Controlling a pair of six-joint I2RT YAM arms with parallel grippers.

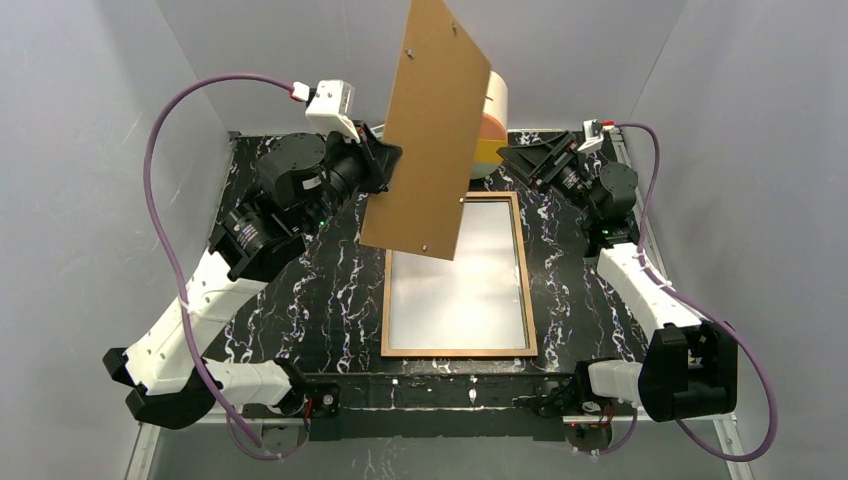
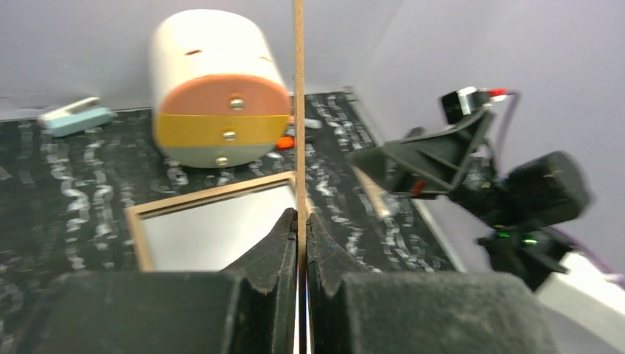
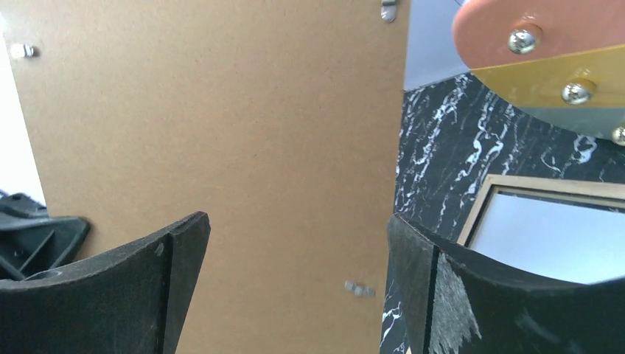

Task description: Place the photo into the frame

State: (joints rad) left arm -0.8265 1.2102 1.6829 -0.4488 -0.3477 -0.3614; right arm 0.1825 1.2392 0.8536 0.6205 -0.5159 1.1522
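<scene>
The frame (image 1: 527,290) lies flat mid-table with its tan wooden rim up. A plain white surface (image 1: 460,290) fills its opening; I cannot tell whether this is the photo's white back. No mountain print shows anywhere. My left gripper (image 1: 385,165) is shut on the left edge of the brown backing board (image 1: 430,130), holding it lifted and tilted over the frame's far end. In the left wrist view the board (image 2: 298,110) is edge-on between the shut fingers (image 2: 302,221). My right gripper (image 1: 510,158) is open and empty right of the board, facing its brown face (image 3: 221,133).
A cream cylinder with pink, yellow and grey end bands (image 2: 217,88) lies at the back of the table, behind the board. A small light-blue object (image 2: 74,116) lies at the back left. Grey walls enclose the black marbled table (image 1: 320,290).
</scene>
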